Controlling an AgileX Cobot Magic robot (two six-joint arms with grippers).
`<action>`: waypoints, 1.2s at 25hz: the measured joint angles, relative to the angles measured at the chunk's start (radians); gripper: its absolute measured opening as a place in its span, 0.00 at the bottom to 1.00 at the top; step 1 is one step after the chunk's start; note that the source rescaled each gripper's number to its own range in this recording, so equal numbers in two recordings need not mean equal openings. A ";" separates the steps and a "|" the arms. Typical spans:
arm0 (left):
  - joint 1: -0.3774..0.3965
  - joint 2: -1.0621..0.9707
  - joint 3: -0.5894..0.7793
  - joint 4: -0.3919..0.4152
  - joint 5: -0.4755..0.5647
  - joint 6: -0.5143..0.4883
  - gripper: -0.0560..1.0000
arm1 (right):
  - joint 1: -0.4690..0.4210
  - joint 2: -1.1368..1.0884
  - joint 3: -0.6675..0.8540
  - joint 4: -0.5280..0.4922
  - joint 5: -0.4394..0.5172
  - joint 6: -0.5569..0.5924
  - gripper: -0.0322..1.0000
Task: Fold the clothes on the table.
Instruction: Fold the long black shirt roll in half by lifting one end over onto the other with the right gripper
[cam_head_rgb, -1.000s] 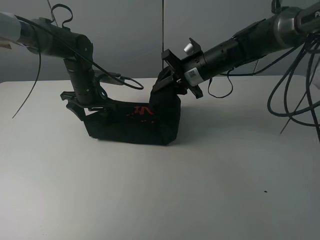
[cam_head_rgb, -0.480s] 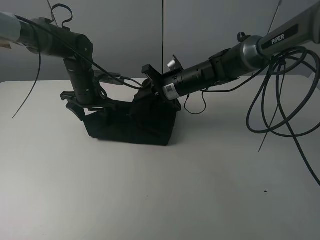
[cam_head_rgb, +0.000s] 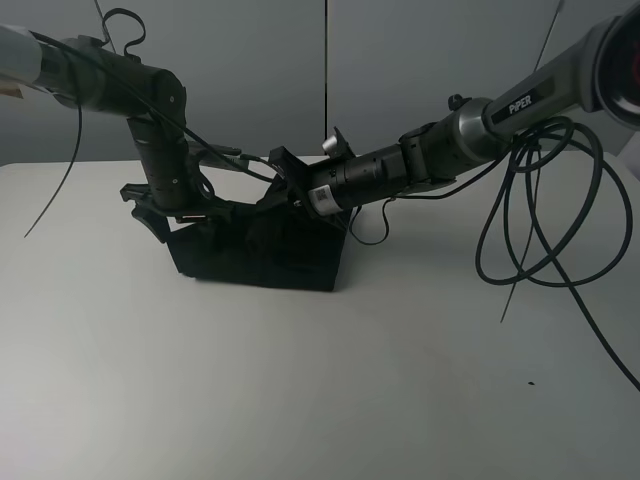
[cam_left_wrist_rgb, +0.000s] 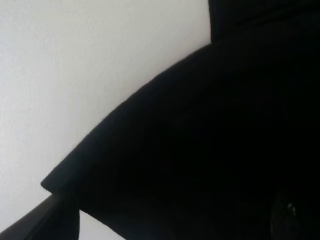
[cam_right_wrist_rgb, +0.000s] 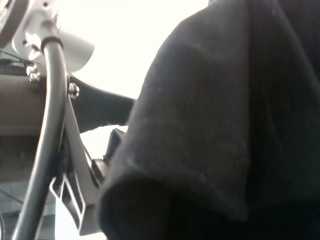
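Now your right claw (cam_head_rgb: 285, 185), clenched on the black T-shirt's (cam_head_rgb: 260, 255) edge, has swept leftward across the bundle lying on the worktop (cam_head_rgb: 300, 380), covering its red print, while your left claw (cam_head_rgb: 150, 210) sits released at the left end, so this fold looks nearly closed.

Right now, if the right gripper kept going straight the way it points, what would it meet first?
The right gripper is pinching the clothes. Beyond that fold, it would likely meet the left arm's wrist, though depth is unclear.
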 joint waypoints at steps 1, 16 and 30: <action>0.000 0.000 0.000 0.000 0.000 0.005 0.99 | 0.002 0.005 0.000 0.005 -0.002 -0.004 0.16; 0.000 0.008 0.000 -0.023 0.002 0.045 0.99 | 0.066 0.053 -0.029 0.071 -0.025 -0.062 0.16; 0.004 0.008 0.000 -0.019 0.004 0.047 0.99 | 0.095 0.059 -0.044 0.069 -0.080 -0.031 0.16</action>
